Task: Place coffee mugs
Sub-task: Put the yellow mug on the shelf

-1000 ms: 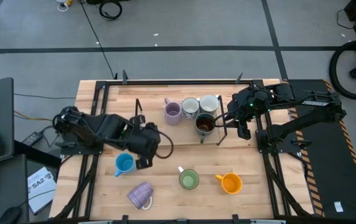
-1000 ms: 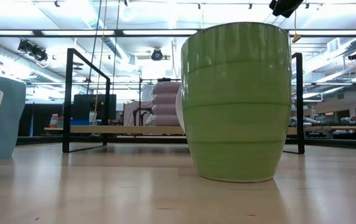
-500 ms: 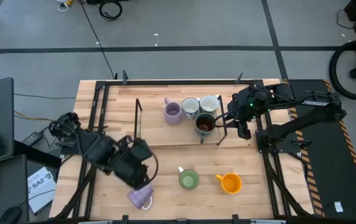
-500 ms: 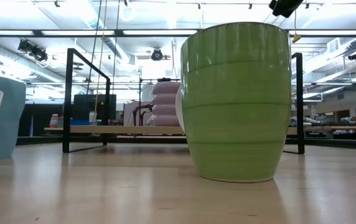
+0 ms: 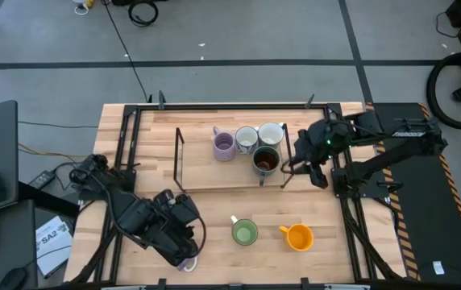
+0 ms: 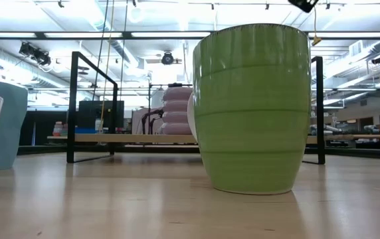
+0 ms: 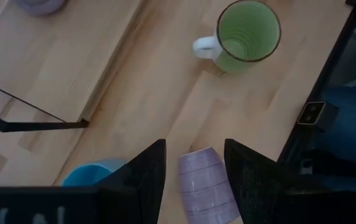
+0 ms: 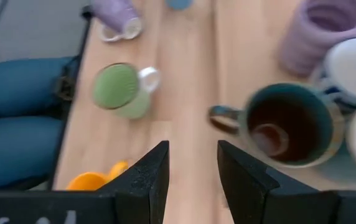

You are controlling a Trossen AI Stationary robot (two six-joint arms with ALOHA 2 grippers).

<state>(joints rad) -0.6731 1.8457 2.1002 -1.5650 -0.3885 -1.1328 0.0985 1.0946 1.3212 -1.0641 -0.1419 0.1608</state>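
My left gripper [image 7: 193, 171] is open near the table's near left corner [image 5: 180, 251]. Its fingers hover high above a lilac mug [image 7: 204, 186] that lies on its side; no touch shows. A bright blue mug [image 7: 89, 175] stands just beside it, hidden under the arm in the high view. The green mug [image 5: 244, 233] and the orange mug [image 5: 299, 237] stand upright near the near edge. My right gripper [image 8: 193, 168] is open and hovers right of the dark brown-teal mug [image 5: 265, 160].
A black wire frame [image 5: 179, 157] stands on the far half of the table. Inside it stand a second lilac mug [image 5: 224, 145], a white patterned mug [image 5: 247, 138] and a pale mug [image 5: 272, 134]. Bare wood [image 5: 214, 205] lies between frame and near mugs.
My left gripper has swung from beside the blue mug toward the table's near edge and now hovers well above the lying lilac mug. The arm now covers the blue mug in the high view. No mug has moved.
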